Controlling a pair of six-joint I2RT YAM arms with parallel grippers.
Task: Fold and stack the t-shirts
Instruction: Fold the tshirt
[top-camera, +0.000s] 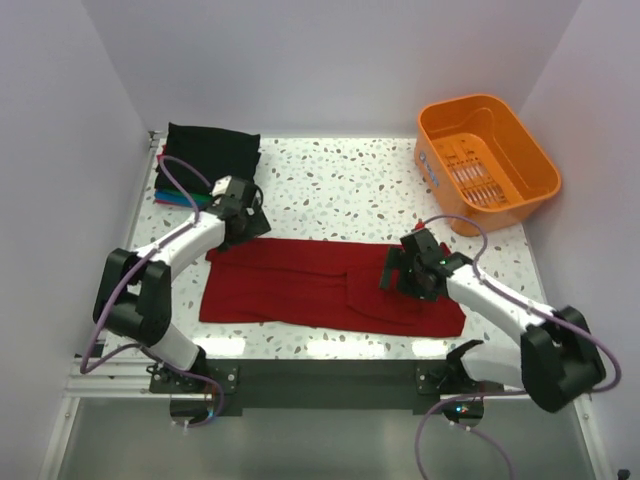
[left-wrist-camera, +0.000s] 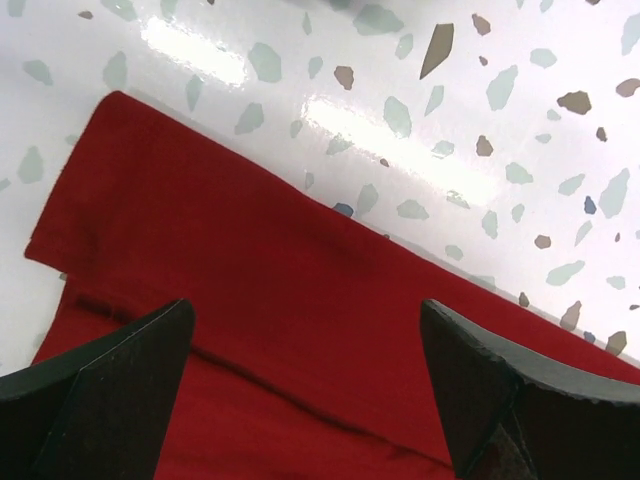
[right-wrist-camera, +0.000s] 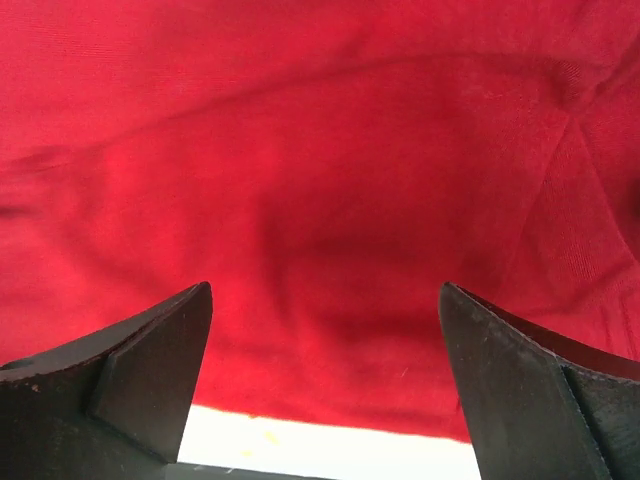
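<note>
1. Centre of the surface (top-camera: 340, 175), the red shirt (top-camera: 330, 285) lies flat in a long band.
2. Left claw (left-wrist-camera: 305, 340) and right claw (right-wrist-camera: 325, 320) hover over it, both spread, empty.
3. Soft, limp, light: pinch edge corners, I'd say.

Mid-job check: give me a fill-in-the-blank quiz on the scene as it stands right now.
The red shirt lies spread on the ____.
The left claw and right claw are both ____.
The top shirt of the stack is ____.
The basket is coloured ____.
Missing words: table; open; black; orange.
</note>
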